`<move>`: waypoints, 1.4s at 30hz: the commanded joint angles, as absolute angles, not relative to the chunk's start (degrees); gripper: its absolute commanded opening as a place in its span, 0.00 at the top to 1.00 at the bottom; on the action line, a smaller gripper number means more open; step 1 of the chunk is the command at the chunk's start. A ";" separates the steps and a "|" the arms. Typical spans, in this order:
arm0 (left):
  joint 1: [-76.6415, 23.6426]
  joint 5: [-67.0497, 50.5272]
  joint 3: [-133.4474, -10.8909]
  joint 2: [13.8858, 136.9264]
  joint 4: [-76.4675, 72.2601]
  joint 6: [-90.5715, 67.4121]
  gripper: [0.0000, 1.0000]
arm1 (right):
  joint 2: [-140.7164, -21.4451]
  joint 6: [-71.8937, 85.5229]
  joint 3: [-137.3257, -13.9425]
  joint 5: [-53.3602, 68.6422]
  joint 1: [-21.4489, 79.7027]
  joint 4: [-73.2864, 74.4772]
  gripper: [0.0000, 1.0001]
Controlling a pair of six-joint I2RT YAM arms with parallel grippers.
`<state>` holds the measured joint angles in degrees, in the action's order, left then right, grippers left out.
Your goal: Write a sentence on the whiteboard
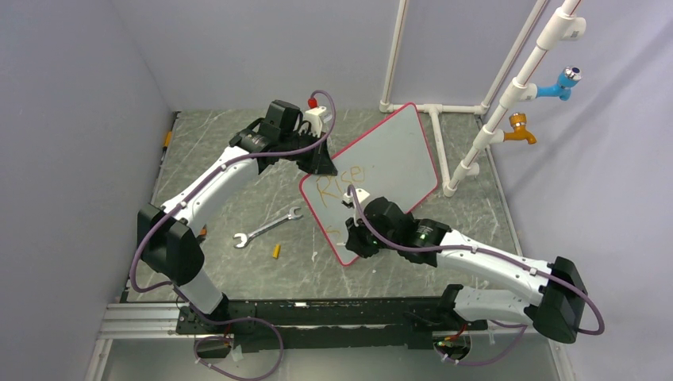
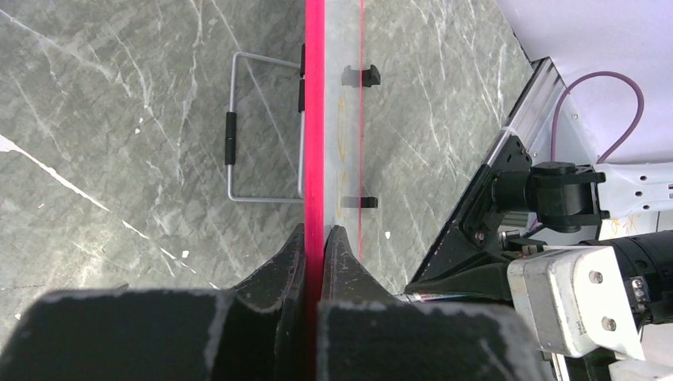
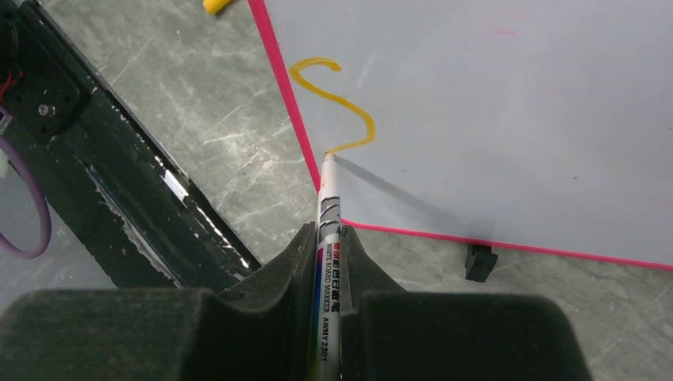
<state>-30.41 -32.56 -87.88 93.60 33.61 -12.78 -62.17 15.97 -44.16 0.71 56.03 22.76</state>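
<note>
The whiteboard (image 1: 397, 147) stands tilted on the table, red-rimmed, with the sentence's first orange word "Rise" (image 1: 340, 184) on its face. My left gripper (image 1: 321, 161) is shut on the board's upper left edge; in the left wrist view its fingers (image 2: 317, 234) pinch the red rim (image 2: 315, 119). My right gripper (image 1: 355, 238) is at the board's near corner, shut on a white marker (image 3: 328, 198). The marker tip touches the whiteboard (image 3: 492, 119) at the end of an orange S-shaped stroke (image 3: 337, 103), close to the rim.
A silver wrench (image 1: 266, 228) and a yellow marker cap (image 1: 276, 251) lie left of the board. A wire stand (image 2: 238, 135) sits behind it, and a black clip foot (image 3: 478, 262) under its edge. White pipes with a blue tap (image 1: 562, 83) and an orange tap (image 1: 520, 131) rise at the right.
</note>
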 commanded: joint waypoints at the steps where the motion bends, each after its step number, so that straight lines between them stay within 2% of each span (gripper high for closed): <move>1: -30.04 -20.74 -87.89 94.39 33.12 -3.69 1.00 | -63.73 14.95 -48.07 1.17 56.24 19.97 1.00; 17: -30.05 -20.54 -87.80 93.96 33.17 -3.52 1.00 | -59.38 15.30 -55.48 -2.47 56.30 23.11 1.00; 31: -30.06 -20.04 -87.68 93.65 33.35 -3.27 1.00 | -55.96 18.09 -51.55 -13.77 56.26 21.16 1.00; 42: -30.06 -18.56 -87.12 92.92 33.57 -2.59 1.00 | -56.55 17.06 -51.81 -13.27 56.23 20.62 1.00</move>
<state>-30.41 -32.40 -87.88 93.58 33.63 -12.78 -56.90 17.12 -51.24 -12.53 56.29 23.00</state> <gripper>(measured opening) 0.063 0.132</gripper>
